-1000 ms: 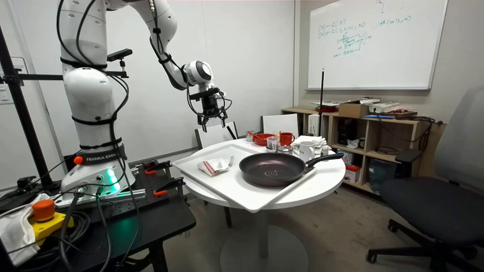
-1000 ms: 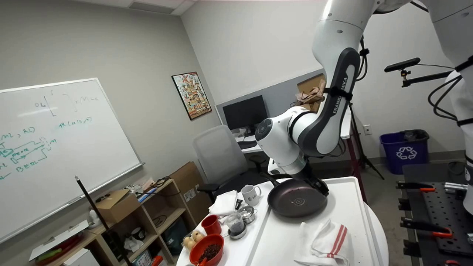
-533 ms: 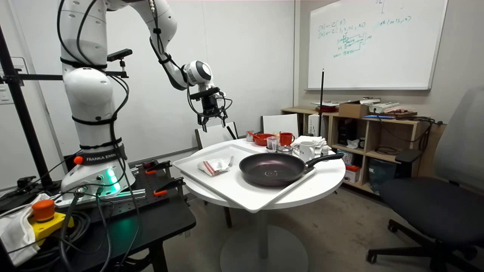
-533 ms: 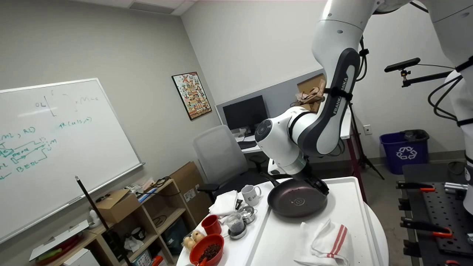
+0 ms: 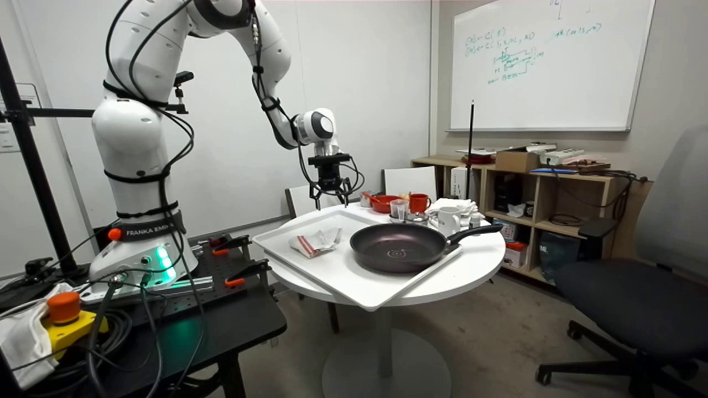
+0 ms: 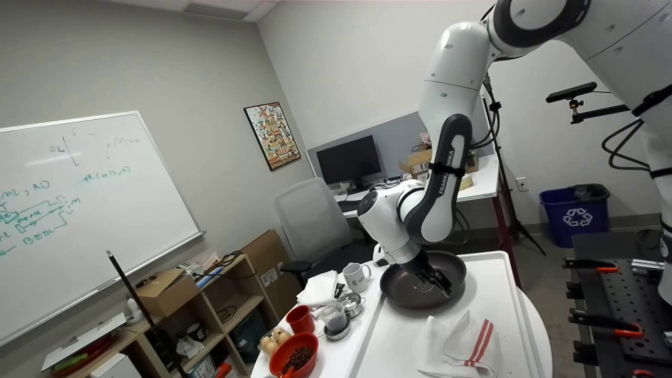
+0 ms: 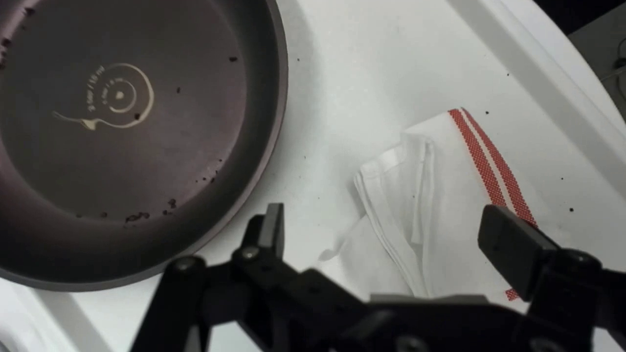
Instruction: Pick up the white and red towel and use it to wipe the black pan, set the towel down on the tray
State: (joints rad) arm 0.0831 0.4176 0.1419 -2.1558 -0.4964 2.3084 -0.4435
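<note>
The white towel with red stripes (image 7: 455, 210) lies loosely folded on the white tray (image 7: 362, 63). On the same tray sits the black pan (image 7: 195, 146), with dark crumbs scattered over its inside. In the wrist view my gripper (image 7: 384, 219) is open, its fingers spread above the towel with only air between them. One finger (image 7: 513, 249) covers part of the red stripes. In both exterior views the gripper (image 5: 332, 206) hangs above the tray, apart from the towel (image 5: 315, 243) and from the pan (image 6: 407, 296).
Beside the tray on the round table stand a red bowl (image 6: 296, 354), a red mug (image 6: 300, 319), a white mug (image 6: 357, 277), metal cups (image 6: 350, 304) and folded white cloth (image 6: 317, 289). The pan's handle (image 5: 475, 233) sticks out past the tray's rim.
The arm has reached forward and down, bringing the open gripper lower over the tray. Towel, pan and tray have stayed in place.
</note>
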